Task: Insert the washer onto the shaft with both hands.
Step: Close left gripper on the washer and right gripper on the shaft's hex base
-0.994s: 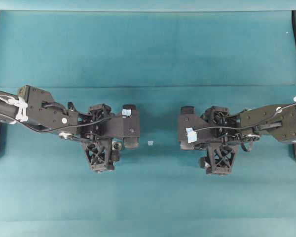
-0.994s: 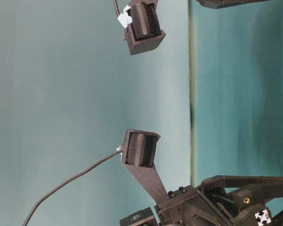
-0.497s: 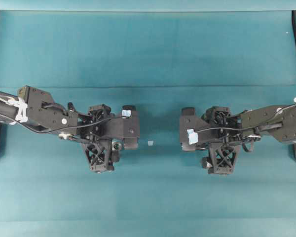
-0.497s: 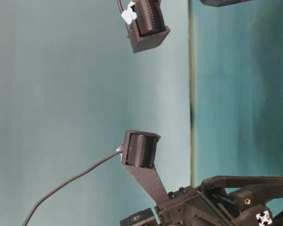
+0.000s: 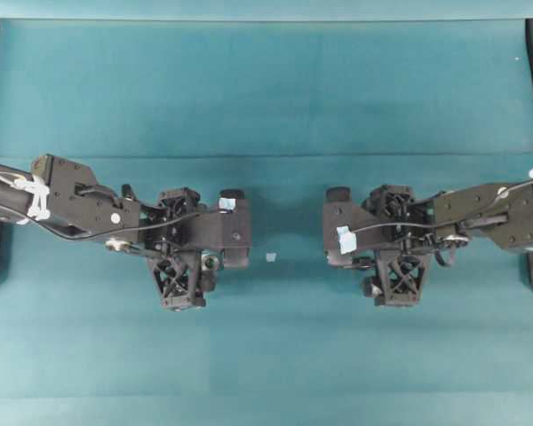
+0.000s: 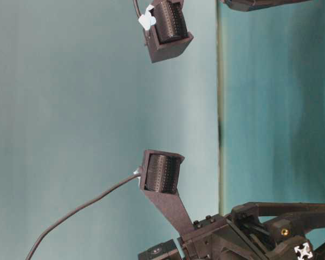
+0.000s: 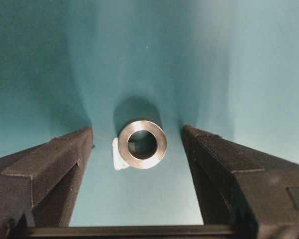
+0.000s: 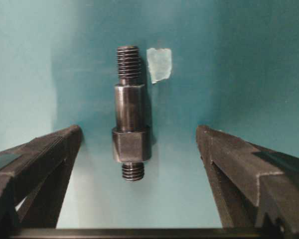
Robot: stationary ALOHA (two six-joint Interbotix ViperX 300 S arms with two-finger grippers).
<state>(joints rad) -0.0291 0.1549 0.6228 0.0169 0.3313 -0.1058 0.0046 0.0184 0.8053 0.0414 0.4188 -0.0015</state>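
Teal mat (image 5: 275, 106) covers the whole bench; nothing's picked up yet, so both grasps and the actual insertion are left. Washer (image 7: 142, 144) lies flat on the mat between the left gripper's (image 7: 137, 139) spread jaws, touching neither, w/ a pale tape scrap (image 7: 117, 155) just beside it; shaft (image 8: 130, 127) lies lengthwise between the right gripper's (image 8: 138, 134) wide-apart jaws, also untouched, another tape scrap (image 8: 159, 64) by its threaded tip. Overhead, both arms reach inward toward centre, wrists tilted down over their parts, well apart from each other.
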